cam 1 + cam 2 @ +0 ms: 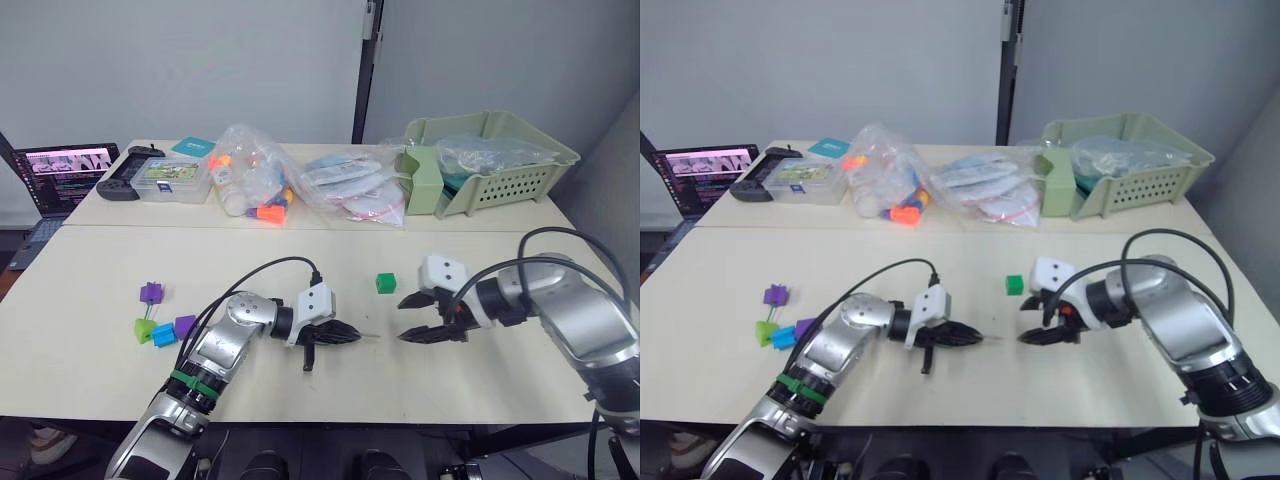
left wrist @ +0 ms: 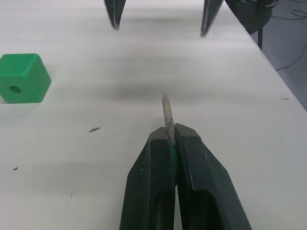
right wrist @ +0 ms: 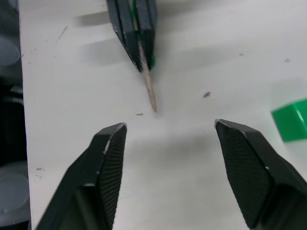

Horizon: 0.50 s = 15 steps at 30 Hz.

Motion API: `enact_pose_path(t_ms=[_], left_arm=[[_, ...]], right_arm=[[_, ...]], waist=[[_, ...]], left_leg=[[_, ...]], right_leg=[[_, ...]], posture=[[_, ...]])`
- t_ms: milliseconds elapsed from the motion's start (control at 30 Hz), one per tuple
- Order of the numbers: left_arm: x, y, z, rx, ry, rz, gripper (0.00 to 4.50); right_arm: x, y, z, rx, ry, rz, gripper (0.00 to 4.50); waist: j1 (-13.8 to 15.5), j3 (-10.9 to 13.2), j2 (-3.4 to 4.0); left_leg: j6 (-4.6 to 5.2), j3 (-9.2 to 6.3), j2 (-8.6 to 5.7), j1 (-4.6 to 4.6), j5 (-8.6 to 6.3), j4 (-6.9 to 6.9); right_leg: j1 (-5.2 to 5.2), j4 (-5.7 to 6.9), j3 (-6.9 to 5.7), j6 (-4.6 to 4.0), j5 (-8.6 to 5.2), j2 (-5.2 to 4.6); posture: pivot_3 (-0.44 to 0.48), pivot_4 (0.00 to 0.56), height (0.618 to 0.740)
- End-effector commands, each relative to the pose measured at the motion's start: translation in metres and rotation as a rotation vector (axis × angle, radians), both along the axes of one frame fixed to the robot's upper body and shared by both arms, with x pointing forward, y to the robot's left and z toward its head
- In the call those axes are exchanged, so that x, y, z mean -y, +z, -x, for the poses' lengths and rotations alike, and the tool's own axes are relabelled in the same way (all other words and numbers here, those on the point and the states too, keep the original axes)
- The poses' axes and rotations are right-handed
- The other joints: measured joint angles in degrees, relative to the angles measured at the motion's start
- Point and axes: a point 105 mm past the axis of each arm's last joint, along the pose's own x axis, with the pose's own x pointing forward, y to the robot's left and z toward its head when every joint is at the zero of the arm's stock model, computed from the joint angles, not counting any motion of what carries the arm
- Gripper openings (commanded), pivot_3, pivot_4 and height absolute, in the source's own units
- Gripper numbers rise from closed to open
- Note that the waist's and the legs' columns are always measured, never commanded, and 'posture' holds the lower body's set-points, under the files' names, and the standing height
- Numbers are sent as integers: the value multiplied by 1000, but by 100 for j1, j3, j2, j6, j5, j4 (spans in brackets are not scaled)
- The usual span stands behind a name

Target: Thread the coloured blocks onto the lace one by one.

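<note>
The left gripper (image 1: 358, 336) had its jaws clamped on the thin green lace (image 2: 167, 120), stiff tip poking toward the right gripper (image 1: 412, 318), whose jaws were wide open just opposite. A bright green holed cube (image 1: 386, 283) sat on the cream worktop (image 1: 100, 380) just behind them, the purple, lime and blue cubes (image 1: 160, 322) well off left, and nothing lay between tip and jaws.

1. From the head, your two eye views look forward and down over the table (image 1: 90, 300), taking in both arms and the far clutter; the right eye view sits slightly offset sideways.
2. Your left wrist view looks close along the left gripper (image 2: 172, 143), low over the table, facing the right gripper (image 2: 158, 17).
3. Your right wrist view looks back the opposite way, close in.
4. Both wrist views share the lace (image 3: 147, 86) tip, the bright green block (image 2: 23, 78) and the strip of table between the grippers.
</note>
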Motion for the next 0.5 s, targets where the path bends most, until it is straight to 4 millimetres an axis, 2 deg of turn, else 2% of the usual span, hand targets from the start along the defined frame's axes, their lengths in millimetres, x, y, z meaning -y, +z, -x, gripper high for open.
enact_pose_path(t_ms=[33, 100, 300, 400, 500], left_arm=[[-3, 12, -3, 52, 2, 22, 0], [-5, 12, -4, 52, 9, 20, 0], [-8, 12, -4, 53, 19, 18, 0], [-9, 12, -4, 52, 27, 17, 0], [-10, 12, -1, 42, 28, 19, 0]], right_arm=[[14, 5, -6, 70, -95, -73, 2992], [19, 3, -17, 110, -190, -157, 2992], [29, -14, -41, 217, -375, -210, 2992], [12, -21, -49, 212, -446, -338, 2992], [3, -28, -57, 276, -505, -366, 2992]], waist=[[5, 0, 0], [5, 0, -1], [1, -1, 1], [-22, -1, 1], [-17, -2, 3]], left_leg=[[0, -2, 2, 0, 0, 0], [0, -2, 1, 0, 0, 0], [-1, 1, 1, 1, 1, 0], [-1, 1, 4, 1, 1, -2], [-1, -2, 8, 2, 1, -5]], right_leg=[[2, 0, 0, 0, 0, 2], [3, -1, 1, 0, 0, 3], [2, 1, 9, 0, 0, 5], [1, 2, 10, 0, 0, 9], [0, 5, 10, -2, 1, 15]], posture=[[0, 150, 737], [0, 150, 737], [0, 150, 737], [0, 150, 737], [0, 150, 737]])
